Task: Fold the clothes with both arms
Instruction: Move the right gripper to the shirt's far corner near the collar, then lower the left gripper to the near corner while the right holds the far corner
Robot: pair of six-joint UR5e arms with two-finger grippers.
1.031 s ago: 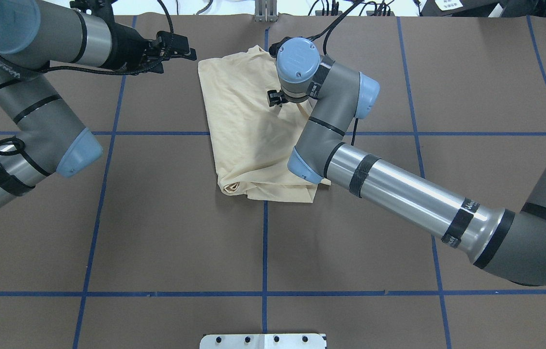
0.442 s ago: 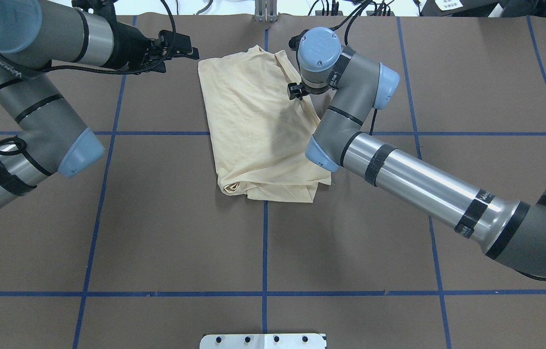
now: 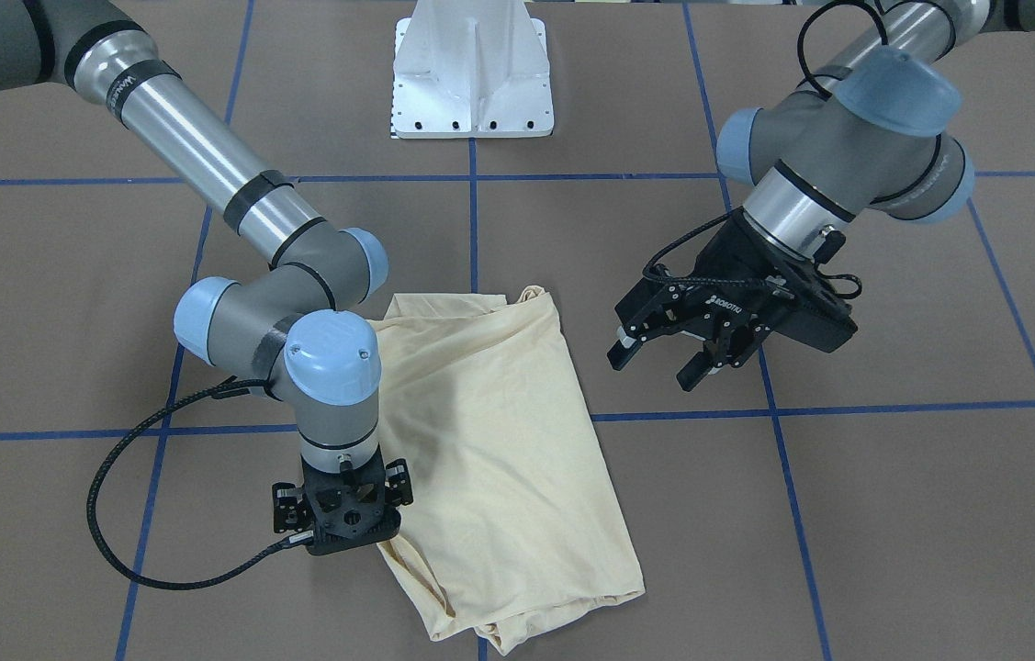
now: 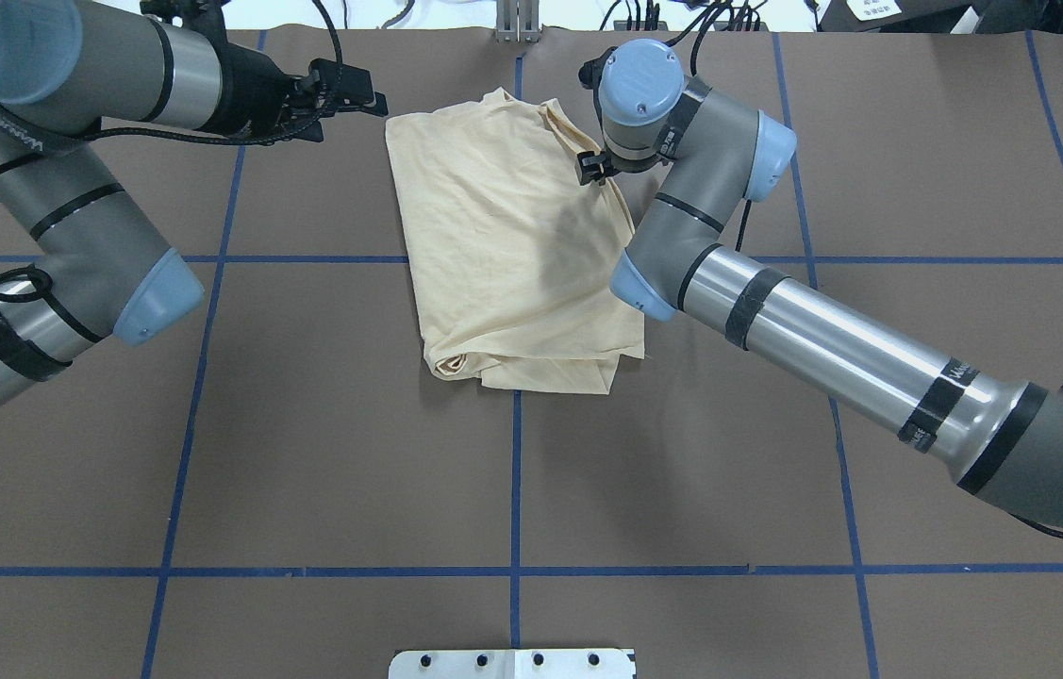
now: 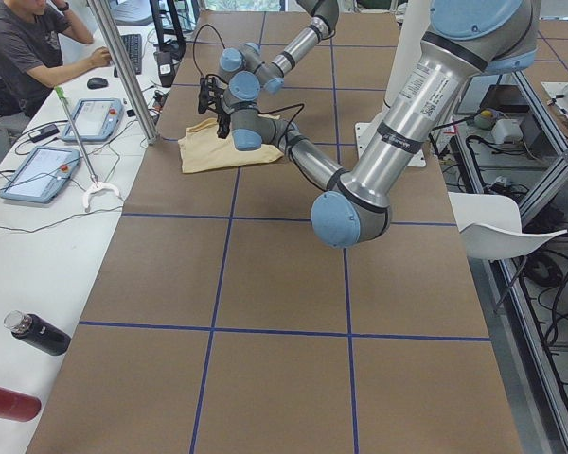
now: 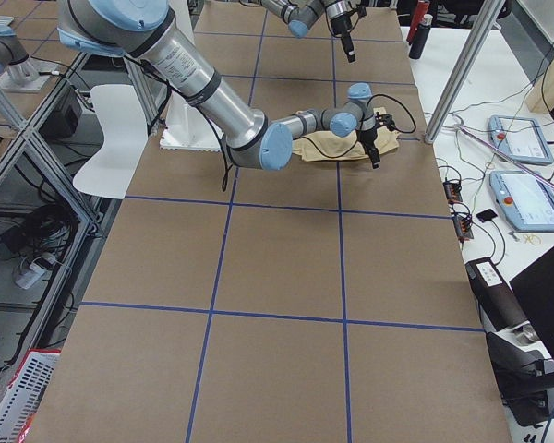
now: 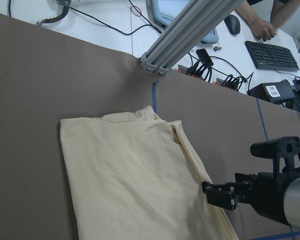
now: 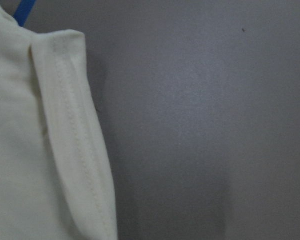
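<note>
The pale cream-yellow shirt lies folded in a rough rectangle on the brown table, plain side up, with a bunched roll at its near edge. It also shows in the front-facing view. My right gripper slants down at the shirt's right edge near the far end. In the front-facing view its fingers are hidden under the wrist. The right wrist view shows only the shirt's stitched hem and bare table. My left gripper is open and empty, hovering left of the shirt's far left corner.
The white pedestal base stands at the robot's side of the table. Blue tape lines grid the brown table. An aluminium post and cables sit just past the table's far edge.
My right gripper has moved a little to the right and slightly farther away. The left arm has barely moved.
</note>
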